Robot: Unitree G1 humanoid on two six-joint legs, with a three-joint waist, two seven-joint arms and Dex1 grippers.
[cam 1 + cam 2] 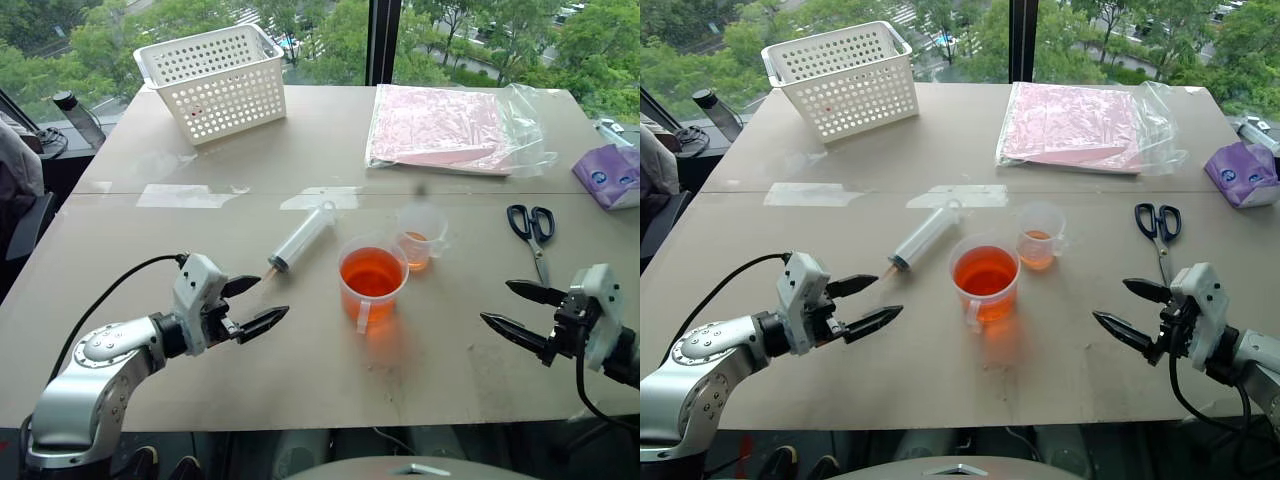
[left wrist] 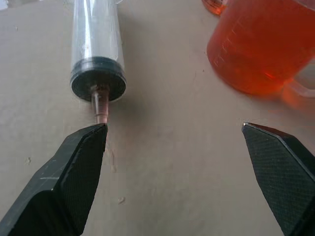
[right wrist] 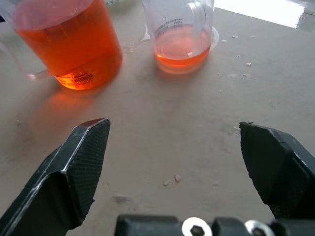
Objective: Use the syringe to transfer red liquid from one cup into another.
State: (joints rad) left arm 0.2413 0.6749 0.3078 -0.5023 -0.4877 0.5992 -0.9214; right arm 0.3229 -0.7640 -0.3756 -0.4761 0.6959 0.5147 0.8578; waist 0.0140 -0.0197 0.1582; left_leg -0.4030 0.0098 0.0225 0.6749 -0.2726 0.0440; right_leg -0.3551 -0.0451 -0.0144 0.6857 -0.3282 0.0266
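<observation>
Listing what I see from my remote station: one large clear plastic syringe [image 1: 303, 236] with a graduated barrel and dark seal, lying flat on the beige bench [image 1: 300, 360], its small orange-stained tip pointing toward my left claw [image 1: 256, 304]. That claw hangs just above the bench with its black fingers spread wide and nothing between them; in the left wrist view one fingertip [image 2: 93, 137] sits just short of the syringe tip. One larger clear plastic beaker [image 1: 372, 282] with a side handle, holding translucent orange-red liquid [image 1: 371, 272], stands just beside the syringe tip, on its right. One smaller clear plastic measuring cup [image 1: 420, 235], with a shallow orange layer at its base, stands just behind the beaker, close to it. My right claw [image 1: 524, 312] hovers well to the right of both cups, fingers spread apart, empty. Also on the bench: black-handled scissors [image 1: 533, 234] beyond the right claw, a white perforated plastic basket [image 1: 215, 82] at the far left, a clear bag of pink sheets [image 1: 440, 128] at the far right, and a purple packet [image 1: 608, 176] at the right edge.
</observation>
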